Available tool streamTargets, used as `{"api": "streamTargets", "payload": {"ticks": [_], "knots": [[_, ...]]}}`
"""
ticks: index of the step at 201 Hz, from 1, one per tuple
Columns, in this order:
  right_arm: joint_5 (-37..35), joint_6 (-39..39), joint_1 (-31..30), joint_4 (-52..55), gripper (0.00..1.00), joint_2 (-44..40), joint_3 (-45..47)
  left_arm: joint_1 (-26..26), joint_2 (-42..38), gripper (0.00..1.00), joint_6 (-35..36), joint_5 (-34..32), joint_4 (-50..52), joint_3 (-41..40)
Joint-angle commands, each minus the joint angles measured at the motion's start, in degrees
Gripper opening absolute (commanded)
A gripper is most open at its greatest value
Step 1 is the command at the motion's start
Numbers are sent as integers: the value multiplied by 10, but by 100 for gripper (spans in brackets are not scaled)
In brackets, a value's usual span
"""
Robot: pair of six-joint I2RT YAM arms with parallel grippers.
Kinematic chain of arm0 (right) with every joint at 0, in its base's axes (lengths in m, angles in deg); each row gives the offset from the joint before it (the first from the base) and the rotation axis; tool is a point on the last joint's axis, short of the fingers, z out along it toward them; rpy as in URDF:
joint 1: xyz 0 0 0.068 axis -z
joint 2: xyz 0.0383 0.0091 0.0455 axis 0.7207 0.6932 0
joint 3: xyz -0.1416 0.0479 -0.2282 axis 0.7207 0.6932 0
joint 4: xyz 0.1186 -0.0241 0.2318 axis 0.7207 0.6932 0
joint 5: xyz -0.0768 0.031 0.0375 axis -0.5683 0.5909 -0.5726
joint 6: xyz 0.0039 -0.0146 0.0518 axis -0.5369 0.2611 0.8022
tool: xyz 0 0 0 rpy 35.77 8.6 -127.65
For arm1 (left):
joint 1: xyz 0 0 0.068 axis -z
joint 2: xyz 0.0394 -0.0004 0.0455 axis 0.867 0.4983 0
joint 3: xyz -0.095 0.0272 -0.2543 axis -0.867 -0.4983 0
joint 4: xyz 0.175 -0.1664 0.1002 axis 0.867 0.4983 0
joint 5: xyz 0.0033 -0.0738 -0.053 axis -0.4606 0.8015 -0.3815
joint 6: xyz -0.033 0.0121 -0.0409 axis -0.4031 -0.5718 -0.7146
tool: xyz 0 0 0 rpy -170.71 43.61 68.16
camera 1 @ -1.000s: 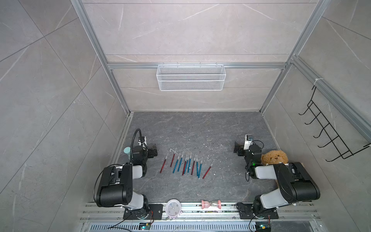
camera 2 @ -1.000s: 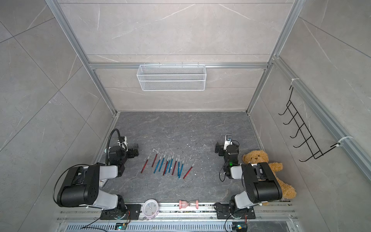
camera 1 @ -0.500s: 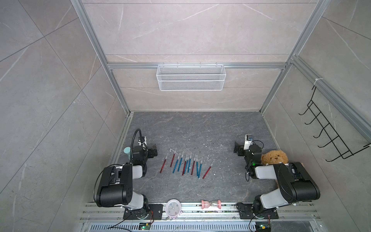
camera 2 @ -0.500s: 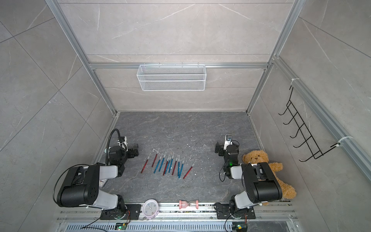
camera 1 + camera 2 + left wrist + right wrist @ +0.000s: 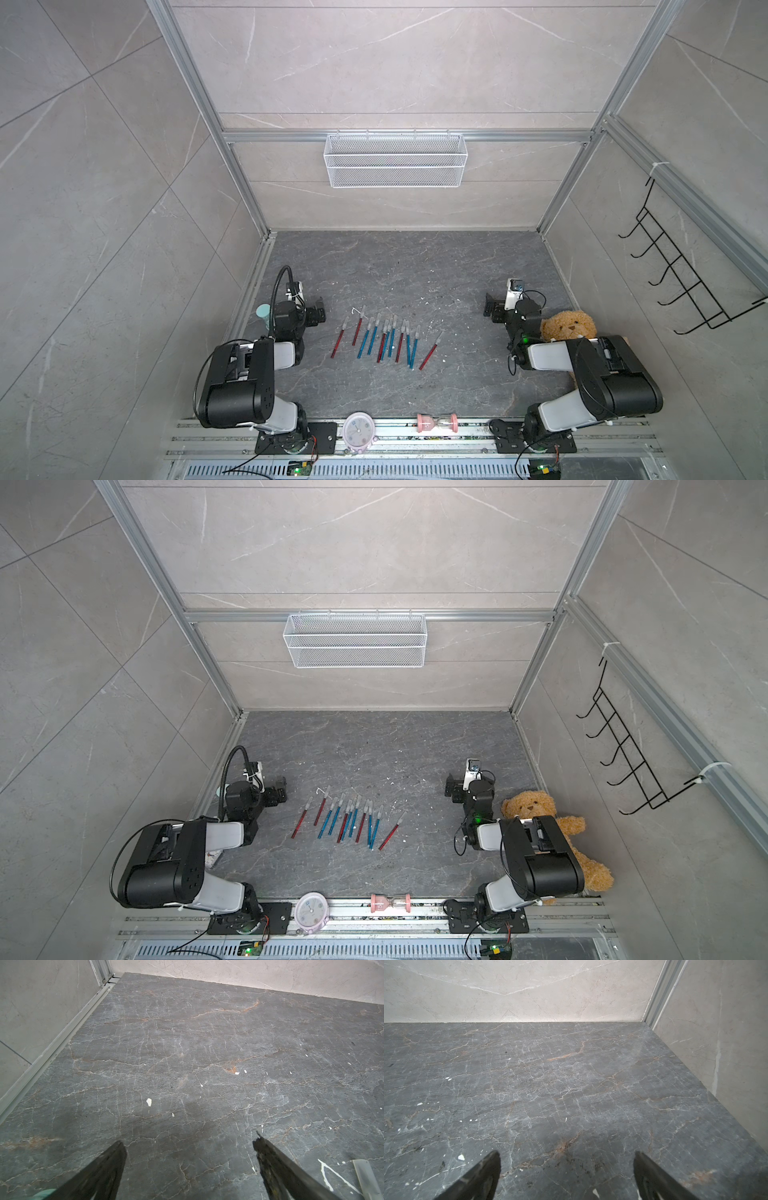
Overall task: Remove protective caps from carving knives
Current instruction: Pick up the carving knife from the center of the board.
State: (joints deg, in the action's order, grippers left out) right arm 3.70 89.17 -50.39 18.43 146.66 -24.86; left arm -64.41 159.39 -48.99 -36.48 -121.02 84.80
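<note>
nearest, a pink clock (image 5: pixel 358 432) and an hourglass (image 5: pixel 437 422) are sitting on the front rail (image 5: pixel 469 437). further in, the carving knives (image 5: pixel 386 340) are lying in a loose row mid-table (image 5: pixel 415 270), with the protective caps (image 5: pixel 394 322) sitting on their far tips. the left gripper (image 5: pixel 190 1140) is hanging near the row with its jaws spread wide, gripping nothing. the right gripper (image 5: pixel 566 1154) is gaping likewise, well apart from the row. a teddy bear (image 5: pixel 567 326) is sitting by the right arm. a wire basket (image 5: pixel 395 164) is hanging on the far wall.
</note>
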Motion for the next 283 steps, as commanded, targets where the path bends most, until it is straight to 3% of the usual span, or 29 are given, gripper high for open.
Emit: {"api": "streamTargets", "payload": {"ticks": [1,32,95,133,165,190,221,283], "knots": [[-7,11,-3,-13,100,6,-12,-5,5,100,10,-11,-23,15],[6,4,-3,-18,100,3,-9,-5,-2,98,10,-11,-5,24],[-5,11,-3,10,100,-33,-9,0,-90,100,-33,-45,221,100],[-30,37,-3,212,100,-121,-65,2,-151,99,-114,-74,352,154],[21,69,-3,380,100,-172,-136,9,-189,99,-160,-45,457,204],[115,95,-3,519,100,-175,-214,30,-212,99,-184,-42,525,233],[222,116,-3,605,99,-168,-265,74,-239,100,-193,-38,585,252],[203,121,-3,692,100,-222,-278,156,-272,99,-205,-3,655,262]]}}
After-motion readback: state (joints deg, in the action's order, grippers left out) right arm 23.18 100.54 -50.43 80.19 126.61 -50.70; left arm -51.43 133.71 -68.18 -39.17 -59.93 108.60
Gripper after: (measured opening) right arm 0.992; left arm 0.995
